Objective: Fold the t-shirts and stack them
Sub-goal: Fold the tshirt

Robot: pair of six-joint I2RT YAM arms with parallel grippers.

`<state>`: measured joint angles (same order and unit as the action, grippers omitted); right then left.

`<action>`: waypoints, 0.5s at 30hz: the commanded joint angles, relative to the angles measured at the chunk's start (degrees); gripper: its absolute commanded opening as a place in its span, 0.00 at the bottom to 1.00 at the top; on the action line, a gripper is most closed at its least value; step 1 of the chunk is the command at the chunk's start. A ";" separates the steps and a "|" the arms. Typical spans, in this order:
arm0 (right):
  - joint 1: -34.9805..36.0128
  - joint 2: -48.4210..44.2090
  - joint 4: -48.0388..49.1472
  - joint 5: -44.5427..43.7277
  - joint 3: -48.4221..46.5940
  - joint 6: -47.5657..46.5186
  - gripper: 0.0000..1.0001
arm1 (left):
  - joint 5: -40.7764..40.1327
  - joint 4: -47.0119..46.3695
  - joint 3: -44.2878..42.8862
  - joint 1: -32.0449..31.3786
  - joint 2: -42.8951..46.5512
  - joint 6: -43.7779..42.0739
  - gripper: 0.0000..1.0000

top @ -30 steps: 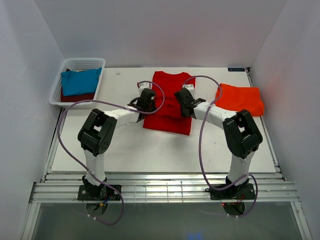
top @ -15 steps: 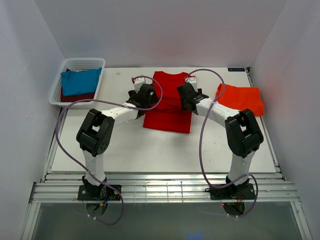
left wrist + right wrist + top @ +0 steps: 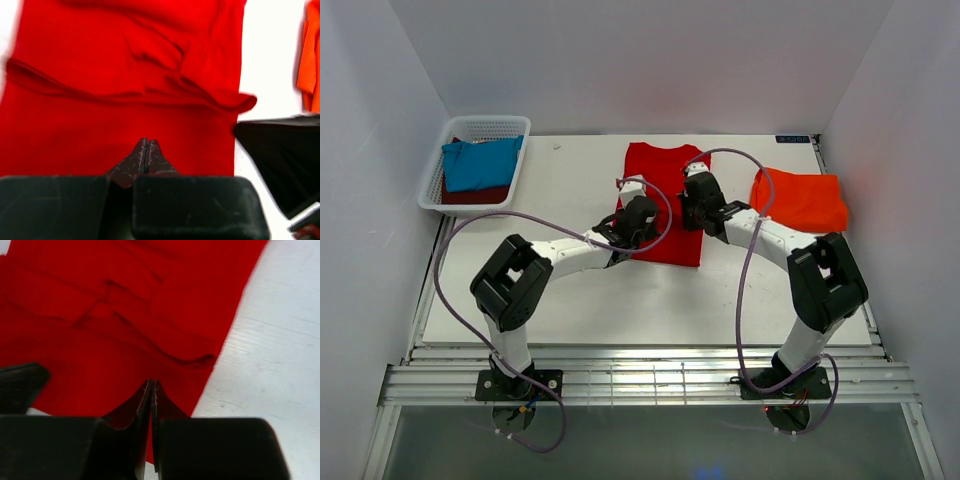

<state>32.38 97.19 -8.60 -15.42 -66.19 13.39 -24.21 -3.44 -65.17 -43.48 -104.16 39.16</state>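
A bright red t-shirt lies flat mid-table as a long rectangle, with creased folds across its middle. My left gripper hovers over the shirt's left half, shut, with nothing between its fingers. Over the shirt's right edge my right gripper is also shut and empty. An orange-red t-shirt lies folded at the right. Teal-blue and dark maroon t-shirts sit in the basket.
The white mesh basket stands at the table's back left corner. White walls close in the table on three sides. Both arms' purple cables loop above the shirt. My right arm's black body shows beside the shirt.
Both grippers rose toward the shirt's far end, then came back. The left one has moved right and nearer, onto the shirt. The shirt's lower part is now partly hidden by my left arm.
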 commanded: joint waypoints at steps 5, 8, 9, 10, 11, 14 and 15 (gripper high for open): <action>0.31 6.61 6.58 15.33 -3.41 0.32 0.08 | 5.57 -4.11 1.18 -0.64 -5.00 3.82 0.00; 0.31 9.24 6.58 17.88 -5.78 0.50 0.08 | 5.22 -4.12 1.27 -0.64 -6.49 3.56 0.00; 0.31 9.86 6.58 18.06 -6.22 0.59 0.08 | 5.22 -4.12 1.44 -0.55 -6.67 3.56 0.00; 0.31 10.99 6.67 18.58 -7.10 0.85 0.08 | 5.31 -4.20 1.97 -0.55 -6.93 3.56 0.00; 0.31 11.53 6.75 18.76 -7.45 0.94 0.08 | 5.31 -4.20 2.41 -0.55 -7.20 3.82 0.00; 0.31 13.38 7.37 19.55 -8.60 1.29 0.08 | 5.48 -4.38 4.42 -0.64 -7.37 4.87 0.00; 0.31 13.99 7.28 19.55 -9.04 1.20 0.08 | 5.49 -4.47 4.96 -0.64 -7.37 5.05 0.00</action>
<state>32.64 109.86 -4.03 1.78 -72.23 14.11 -19.40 -8.05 -62.28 -44.21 -112.25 43.00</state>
